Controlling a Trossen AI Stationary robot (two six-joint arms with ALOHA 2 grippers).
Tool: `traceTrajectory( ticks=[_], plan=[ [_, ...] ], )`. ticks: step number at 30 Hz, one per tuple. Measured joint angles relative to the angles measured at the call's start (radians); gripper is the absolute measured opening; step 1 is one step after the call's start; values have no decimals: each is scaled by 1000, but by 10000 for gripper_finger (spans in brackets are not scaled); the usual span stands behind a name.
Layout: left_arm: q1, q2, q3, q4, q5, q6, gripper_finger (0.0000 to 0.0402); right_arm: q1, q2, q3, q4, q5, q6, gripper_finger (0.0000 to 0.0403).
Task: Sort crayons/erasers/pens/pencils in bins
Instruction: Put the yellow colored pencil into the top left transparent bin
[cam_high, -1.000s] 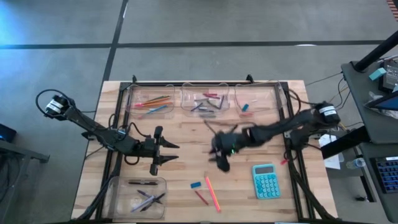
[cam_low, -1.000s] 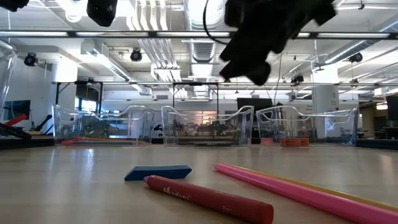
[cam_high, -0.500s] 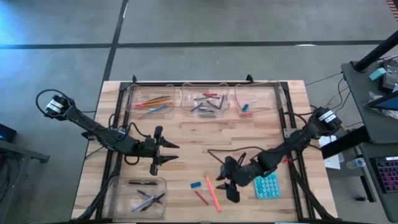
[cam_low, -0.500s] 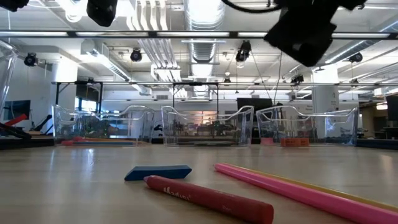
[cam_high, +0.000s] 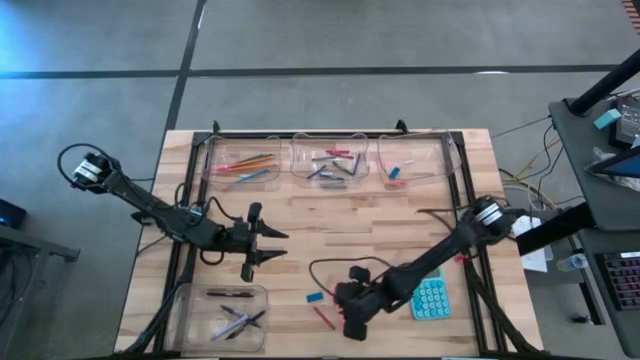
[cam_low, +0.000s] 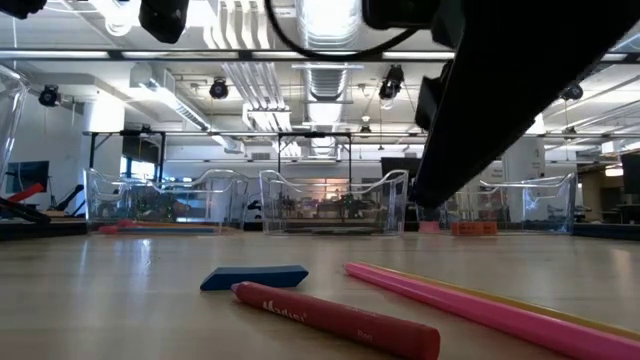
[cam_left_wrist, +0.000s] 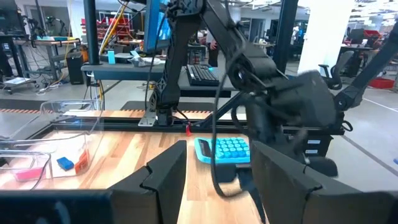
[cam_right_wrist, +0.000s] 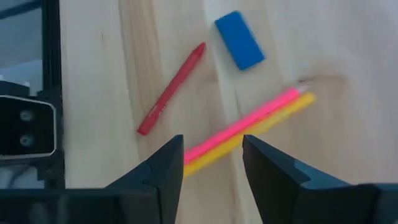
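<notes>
My right gripper (cam_high: 352, 318) is open and hovers low over the near middle of the table. In the right wrist view its fingers (cam_right_wrist: 211, 163) stand above a pink pencil (cam_right_wrist: 245, 124) and a yellow-orange pencil (cam_right_wrist: 267, 121), which lie side by side on the wood. A red crayon (cam_right_wrist: 171, 90) and a blue eraser (cam_right_wrist: 239, 48) lie just beyond them. All show in the low view: the eraser (cam_low: 253, 277), the crayon (cam_low: 335, 320) and the pink pencil (cam_low: 480, 305). My left gripper (cam_high: 262, 247) is open and empty at the table's left middle.
Three clear bins stand along the far edge, with pencils (cam_high: 245, 162), crayons (cam_high: 330, 163) and erasers (cam_high: 410, 165). A fourth bin (cam_high: 220, 315) with dark pens is at the near left. A teal calculator (cam_high: 432, 297) lies right of my right gripper.
My right gripper has gone from the table's middle toward the near edge, then a little left, and down until it hangs low over the pink and yellow-orange pencils. The things on the table have stayed where they were.
</notes>
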Motion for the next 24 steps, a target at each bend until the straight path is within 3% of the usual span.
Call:
traceTrajectory(
  ticks=[10, 24],
  plan=[
    [0, 0, -4, 0, 0, 0, 164, -2, 100, 53, -63, -26, 58, 151],
    [0, 0, -4, 0, 0, -1, 164, -7, 119, 51, -137, -11, 77, 150]
  ],
)
